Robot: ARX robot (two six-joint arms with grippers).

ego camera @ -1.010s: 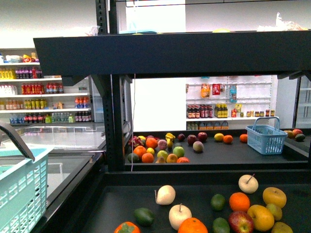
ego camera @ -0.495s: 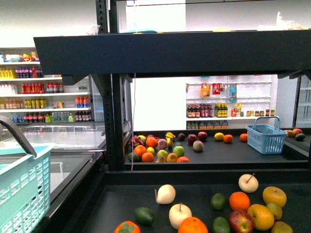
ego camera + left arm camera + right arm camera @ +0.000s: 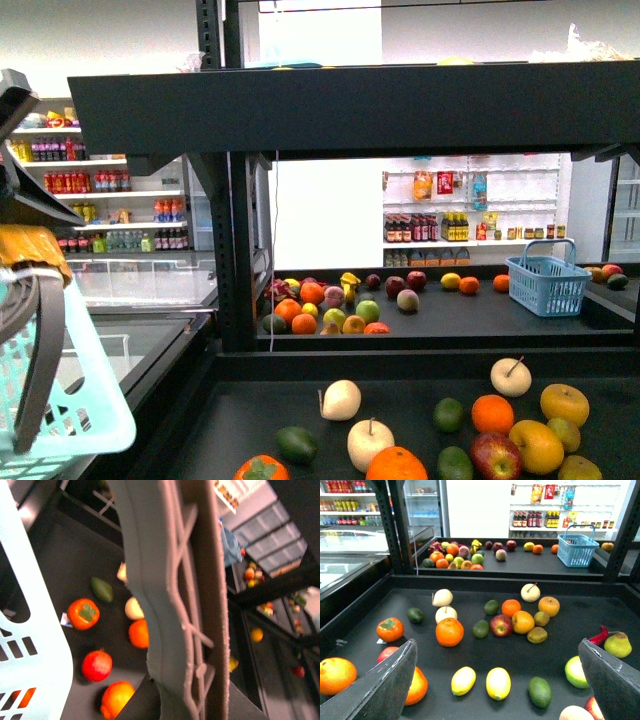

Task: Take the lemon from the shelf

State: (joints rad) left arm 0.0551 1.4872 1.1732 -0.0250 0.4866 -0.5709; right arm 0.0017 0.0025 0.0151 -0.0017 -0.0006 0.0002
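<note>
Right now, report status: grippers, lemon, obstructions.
Left gripper at basket handle, grip unclear. Right gripper open, empty. Two lemons ahead of it on shelf tray, untouched. Avocado beside them.

**A:** Any lettering on the white wall shelves (image 3: pixel 120 195)?

**B:** Rows of bottles (image 3: pixel 75 183) with coloured labels, all too small to read. No brand comes out.

**A:** And the back wall, the hanging packets (image 3: pixel 445 185)?

**B:** There's print on them, but it's only blurred colour. The dark bottles (image 3: pixel 410 230) below and the little jars (image 3: pixel 545 233) are just the same.

**A:** Left wrist view: there's a small white tag (image 3: pixel 65 619) on the black shelf (image 3: pixel 50 555), just beside the persimmon (image 3: pixel 83 614).

**B:** I see it, white with a bit of blue, but it's too blurred to make out a letter or a number. Nothing in any view can be read.
</note>
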